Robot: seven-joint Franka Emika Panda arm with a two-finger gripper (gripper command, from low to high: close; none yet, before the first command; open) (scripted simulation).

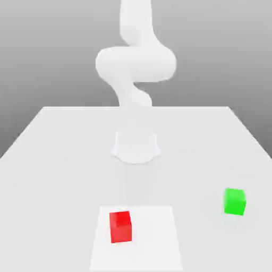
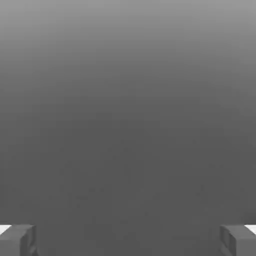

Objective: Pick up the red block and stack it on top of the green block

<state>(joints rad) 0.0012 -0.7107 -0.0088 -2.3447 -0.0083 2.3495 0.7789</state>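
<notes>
Red block (image 1: 120, 226) sat on the worktop (image 1: 64, 138) toward the exterior view's left, well apart from the green block (image 1: 234, 201), untouched; fingers (image 2: 17, 240) were wide and empty, so best to center over red, descend square.

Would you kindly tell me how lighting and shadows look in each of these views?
Exterior view: flat, bright light washes the white arm into the white table; red block and green block show darker side faces, hardly any cast shadow. Hand view: dim grey gradient, darker pincer fingertips.
</notes>
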